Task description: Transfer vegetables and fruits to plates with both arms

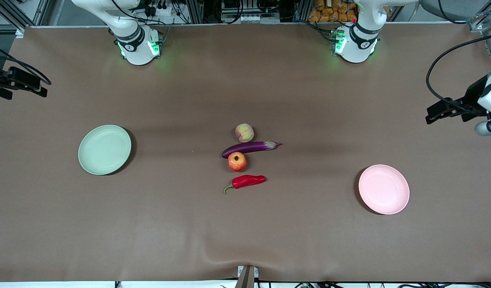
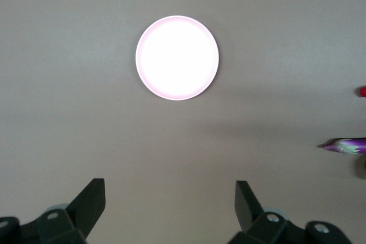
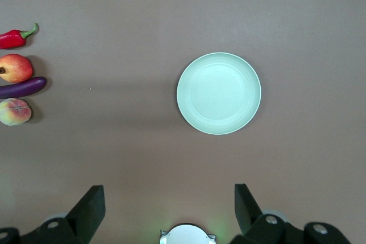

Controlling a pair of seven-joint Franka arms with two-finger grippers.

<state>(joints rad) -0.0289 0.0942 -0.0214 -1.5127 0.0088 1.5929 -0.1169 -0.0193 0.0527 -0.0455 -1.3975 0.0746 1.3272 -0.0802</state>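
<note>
Four items lie close together mid-table. The peach (image 1: 244,133) is farthest from the front camera. Then come the purple eggplant (image 1: 249,148), the round red-orange fruit (image 1: 237,161) touching it, and the red chili (image 1: 247,181) nearest. The green plate (image 1: 104,149) lies bare toward the right arm's end, and the pink plate (image 1: 384,189) lies bare toward the left arm's end. My left gripper (image 2: 170,191) hangs open and empty high over the table beside the pink plate (image 2: 177,57). My right gripper (image 3: 170,194) hangs open and empty high beside the green plate (image 3: 218,93).
A brown cloth (image 1: 245,232) covers the whole table. The arm bases (image 1: 139,44) (image 1: 355,42) stand along the edge farthest from the front camera. A small bracket (image 1: 247,277) sits at the nearest edge. Cables and clutter lie off the table past the bases.
</note>
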